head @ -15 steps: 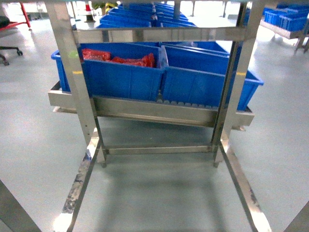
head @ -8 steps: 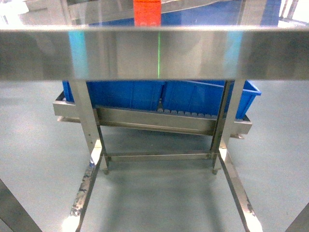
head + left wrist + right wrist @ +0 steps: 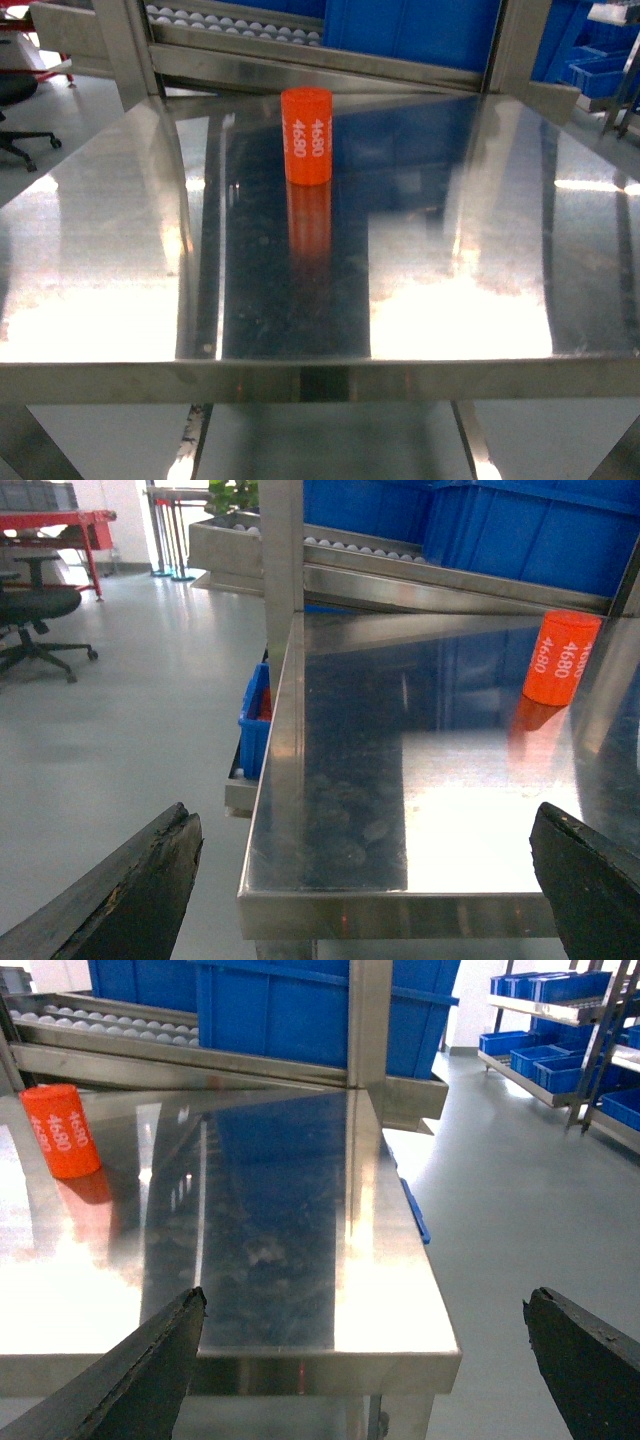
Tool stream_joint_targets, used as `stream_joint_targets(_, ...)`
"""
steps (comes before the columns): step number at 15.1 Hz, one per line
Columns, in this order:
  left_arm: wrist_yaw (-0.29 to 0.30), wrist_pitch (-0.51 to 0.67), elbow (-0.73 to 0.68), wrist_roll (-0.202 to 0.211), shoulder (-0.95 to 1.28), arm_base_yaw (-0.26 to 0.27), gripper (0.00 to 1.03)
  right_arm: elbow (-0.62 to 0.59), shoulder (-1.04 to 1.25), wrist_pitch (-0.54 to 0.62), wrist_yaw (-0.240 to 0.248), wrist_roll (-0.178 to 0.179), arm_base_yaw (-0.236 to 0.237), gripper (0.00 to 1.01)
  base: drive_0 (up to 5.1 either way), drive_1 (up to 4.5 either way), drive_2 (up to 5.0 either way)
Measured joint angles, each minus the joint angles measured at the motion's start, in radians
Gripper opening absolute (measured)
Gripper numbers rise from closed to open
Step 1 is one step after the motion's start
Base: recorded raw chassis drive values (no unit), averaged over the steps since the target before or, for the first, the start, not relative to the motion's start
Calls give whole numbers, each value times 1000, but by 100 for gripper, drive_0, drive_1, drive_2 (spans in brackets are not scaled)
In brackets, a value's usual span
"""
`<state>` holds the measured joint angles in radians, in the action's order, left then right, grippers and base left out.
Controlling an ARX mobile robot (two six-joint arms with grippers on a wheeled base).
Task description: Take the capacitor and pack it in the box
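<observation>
Standing alone: one capacitor (image 3: 307, 135)

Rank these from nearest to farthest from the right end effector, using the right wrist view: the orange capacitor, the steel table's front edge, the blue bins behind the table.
1. Steel table's front edge: directly ahead of the right end effector.
2. Orange capacitor: upright on the tabletop, far left.
3. Blue bins: on the roller rack beyond the table's back edge.

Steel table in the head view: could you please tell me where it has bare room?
The shiny steel tabletop is bare left, right and in front of the upright orange cylindrical capacitor. Only the back middle, by the capacitor below the roller rack, is occupied.
</observation>
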<state>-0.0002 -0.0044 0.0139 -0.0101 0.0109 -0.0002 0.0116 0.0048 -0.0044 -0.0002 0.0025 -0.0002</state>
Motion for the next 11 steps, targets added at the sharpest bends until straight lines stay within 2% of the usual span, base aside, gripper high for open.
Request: stream_joint_targets(11,0,0,0,0,0,0,98,0,0,-1,0,0,0,98,0,0,0)
